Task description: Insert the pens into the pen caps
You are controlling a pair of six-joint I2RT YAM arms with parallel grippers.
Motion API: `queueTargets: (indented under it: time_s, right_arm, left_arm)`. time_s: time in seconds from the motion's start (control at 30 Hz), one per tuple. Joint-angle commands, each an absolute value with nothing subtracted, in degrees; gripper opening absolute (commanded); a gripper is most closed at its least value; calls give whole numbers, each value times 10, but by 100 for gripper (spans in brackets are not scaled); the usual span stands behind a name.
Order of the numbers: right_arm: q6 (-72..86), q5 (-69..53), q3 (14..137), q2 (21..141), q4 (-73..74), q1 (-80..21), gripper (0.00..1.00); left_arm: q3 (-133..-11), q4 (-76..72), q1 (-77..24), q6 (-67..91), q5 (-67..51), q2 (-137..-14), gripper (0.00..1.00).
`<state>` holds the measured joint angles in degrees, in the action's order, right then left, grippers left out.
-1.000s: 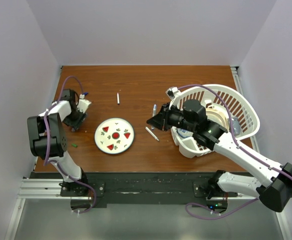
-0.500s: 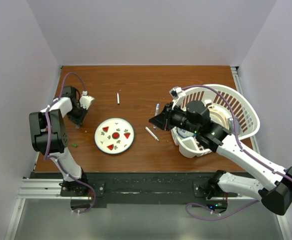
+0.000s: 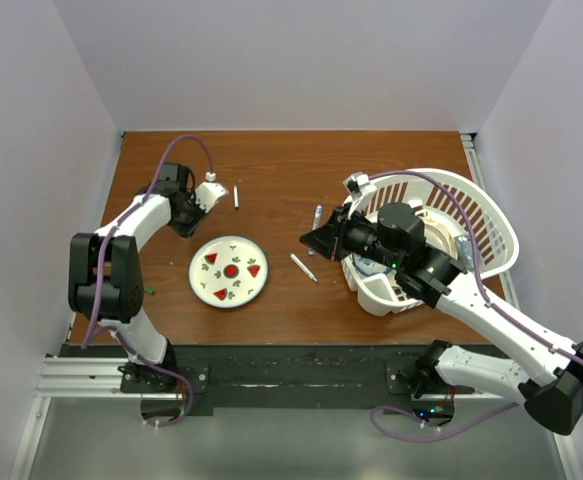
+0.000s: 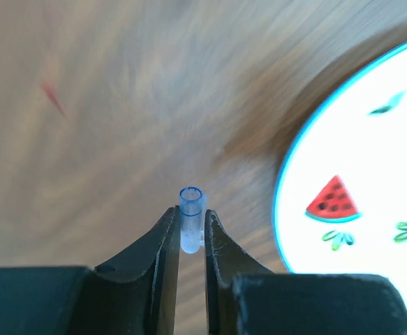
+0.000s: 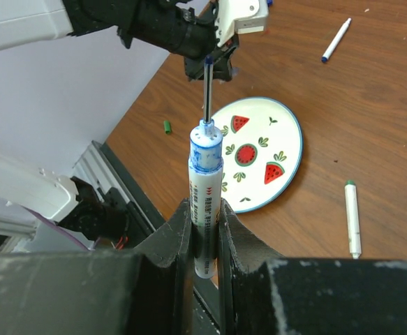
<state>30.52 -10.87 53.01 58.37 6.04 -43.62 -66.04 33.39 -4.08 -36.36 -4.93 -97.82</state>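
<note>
My left gripper (image 4: 190, 215) is shut on a small clear blue pen cap (image 4: 190, 201), open end facing away, just above the wood beside the plate. From above, that gripper (image 3: 185, 226) hangs off the plate's far left rim. My right gripper (image 5: 204, 211) is shut on a white pen (image 5: 206, 183) with a blue-stained collar and thin dark tip, which points toward the left arm. In the top view this gripper (image 3: 309, 240) sits right of the plate. Another white pen (image 3: 236, 196) lies at the far middle. A green-tipped pen (image 3: 304, 268) lies near the right gripper. A green cap (image 3: 149, 291) rests at the left.
A round white plate (image 3: 199, 285) with watermelon marks lies between the arms. A white slatted basket (image 3: 491, 215) holding white items stands at the right, under the right arm. The table's left edge meets the wall.
The left gripper has shut on the blue cap and swung from the table's left edge up and right toward the plate's far rim. The right arm has shifted slightly right with its pen.
</note>
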Motion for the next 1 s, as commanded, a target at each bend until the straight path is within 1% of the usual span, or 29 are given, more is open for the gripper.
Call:
queueTargets:
  time_s: [0.0,0.2,0.27,0.37,0.4,0.5,0.57,0.7,0.9,0.93,0.97]
  right_arm:
    - [294,-86,534,563,50,-439,0]
    - [290,-19,518,501,76,-439,0]
    - [289,-1,511,482,85,-439,0]
    - [291,40,501,438,99,-439,0]
    - [295,50,497,416,100,-439,0]
    - [305,85,482,382,99,-439,0]
    - [305,97,477,358,98,-439,0]
    - [302,113,488,338,117,-438,0]
    - [307,117,489,330,120,-439,0]
    - [308,119,490,330,120,-438,0]
    - [308,117,490,333,122,-438,0]
  left_arm:
    - [-688,309,-133,-433,-73,-921,0]
    - [-645,306,-277,-470,-65,-899,0]
    - [-631,319,-297,-474,-54,-896,0]
    - [-628,342,-356,-477,-52,-896,0]
    - [-624,339,-398,-479,-50,-896,0]
    - [-600,305,-466,-484,-48,-899,0]
    - [-599,286,-487,-483,-50,-914,0]
    - [-614,292,-524,-480,-47,-954,0]
    - [-629,317,-544,-479,-30,-1023,0]
    - [-630,325,-545,-479,-30,-1027,1]
    - [-631,326,-545,-478,-27,-1032,8]
